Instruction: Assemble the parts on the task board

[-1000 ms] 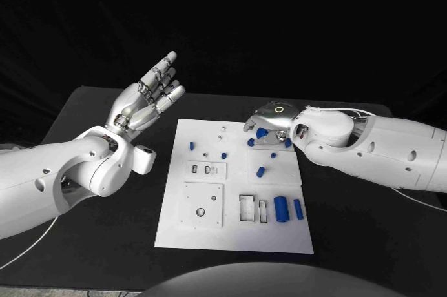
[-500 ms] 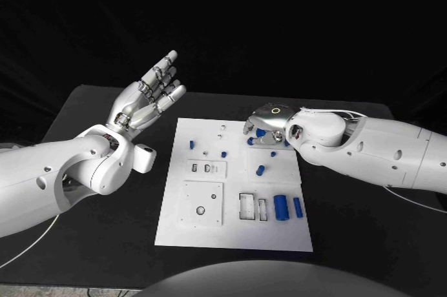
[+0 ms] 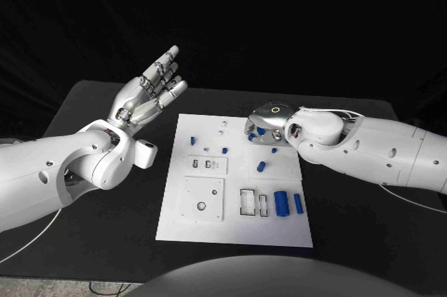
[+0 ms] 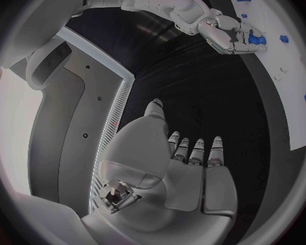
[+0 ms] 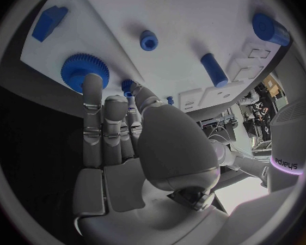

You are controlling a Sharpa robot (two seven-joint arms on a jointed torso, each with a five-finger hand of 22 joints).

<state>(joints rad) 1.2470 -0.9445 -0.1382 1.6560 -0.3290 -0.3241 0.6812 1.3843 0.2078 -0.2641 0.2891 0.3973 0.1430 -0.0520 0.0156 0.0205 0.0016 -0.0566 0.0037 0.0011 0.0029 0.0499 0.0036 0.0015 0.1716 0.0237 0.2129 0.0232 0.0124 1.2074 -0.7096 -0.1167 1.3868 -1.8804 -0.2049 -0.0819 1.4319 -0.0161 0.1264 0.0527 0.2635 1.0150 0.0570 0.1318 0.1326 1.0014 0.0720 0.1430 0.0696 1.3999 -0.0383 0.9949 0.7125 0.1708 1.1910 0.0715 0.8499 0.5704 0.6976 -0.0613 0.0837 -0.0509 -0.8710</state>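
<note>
The white task board lies mid-table. My right hand reaches down onto its far right corner. There its fingertips touch the blue gear. A small blue part shows between the thumb tip and the fingers; I cannot tell if it is pinched. The left wrist view shows this hand on the board too. My left hand is raised left of the board, fingers straight and apart, holding nothing. Blue cylinders lie at the board's near right.
More small blue parts stand on the board: one at the far left, one mid-right. Near the right hand lie a blue block, a hex piece and a peg. The black table surrounds the board.
The whole picture has shifted slightly. My right forearm has swung a little while its hand stays at the gear. The left hand stays raised.
</note>
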